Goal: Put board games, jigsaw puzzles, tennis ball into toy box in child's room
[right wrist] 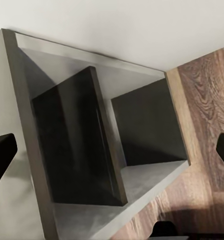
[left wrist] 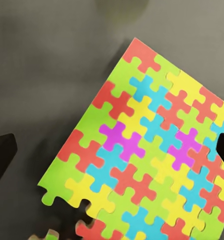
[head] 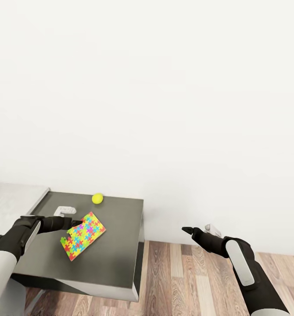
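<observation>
One jigsaw puzzle (head: 83, 235) (left wrist: 147, 150), a thin multicoloured board with a ragged corner, lies on the dark grey wing of the table (head: 116, 263). My left gripper (head: 73, 217) (left wrist: 112, 155) hovers open at the puzzle's far left edge. Its two fingers stand wide apart on either side of the board. The tennis ball (head: 98, 198) rests near the wall behind the puzzle. My right gripper (head: 195, 228) (right wrist: 112, 150) is open and holds nothing, out over the floor to the right of the table. The toy box, board games and bed are out of view.
The table's light grey wing (head: 15, 197) runs off to the left. A white wall (head: 164, 109) stands close behind the table. Wood-plank floor (head: 186, 276) lies to the right. The right wrist view looks at an open-fronted unit with a dark divider.
</observation>
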Robot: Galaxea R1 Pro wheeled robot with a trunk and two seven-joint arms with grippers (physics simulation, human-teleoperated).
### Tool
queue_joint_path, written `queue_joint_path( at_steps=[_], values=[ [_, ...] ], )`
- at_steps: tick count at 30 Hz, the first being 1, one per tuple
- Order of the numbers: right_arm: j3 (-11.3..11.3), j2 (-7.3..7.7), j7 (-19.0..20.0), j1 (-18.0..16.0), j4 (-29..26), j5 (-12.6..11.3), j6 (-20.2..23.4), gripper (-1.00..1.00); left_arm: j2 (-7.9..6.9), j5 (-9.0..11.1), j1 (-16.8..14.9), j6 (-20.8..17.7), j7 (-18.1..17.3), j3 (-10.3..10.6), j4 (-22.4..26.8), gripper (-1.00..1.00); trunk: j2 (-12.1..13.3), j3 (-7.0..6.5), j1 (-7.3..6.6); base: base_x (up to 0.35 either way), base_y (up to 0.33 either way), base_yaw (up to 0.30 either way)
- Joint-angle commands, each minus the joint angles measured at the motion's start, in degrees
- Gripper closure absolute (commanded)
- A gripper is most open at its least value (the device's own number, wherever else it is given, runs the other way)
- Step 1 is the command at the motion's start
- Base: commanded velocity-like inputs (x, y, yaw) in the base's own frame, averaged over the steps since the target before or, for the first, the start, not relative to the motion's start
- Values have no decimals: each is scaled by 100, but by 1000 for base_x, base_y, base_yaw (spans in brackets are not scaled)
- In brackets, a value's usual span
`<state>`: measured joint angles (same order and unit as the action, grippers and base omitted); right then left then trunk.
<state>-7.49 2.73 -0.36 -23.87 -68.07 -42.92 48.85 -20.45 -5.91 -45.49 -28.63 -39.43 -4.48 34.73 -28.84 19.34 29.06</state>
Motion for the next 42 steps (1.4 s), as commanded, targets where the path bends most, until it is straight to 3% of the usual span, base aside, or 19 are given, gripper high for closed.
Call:
queue_joint_path(
  at_steps=[1, 42],
  values=[
    [-7, 0, -5, -4, -4, -13, 29, -100, 6, -59, -4, -16, -50, -35, 8, -100, -9, 19, 2, 0, 0, 0],
    [-7, -8, -5, -4, -1, -8, 28, -100, 6, -59, -4, 103, -56, -36, 6, -100, -9, 401, 2, 0, 0, 0]
  ],
)
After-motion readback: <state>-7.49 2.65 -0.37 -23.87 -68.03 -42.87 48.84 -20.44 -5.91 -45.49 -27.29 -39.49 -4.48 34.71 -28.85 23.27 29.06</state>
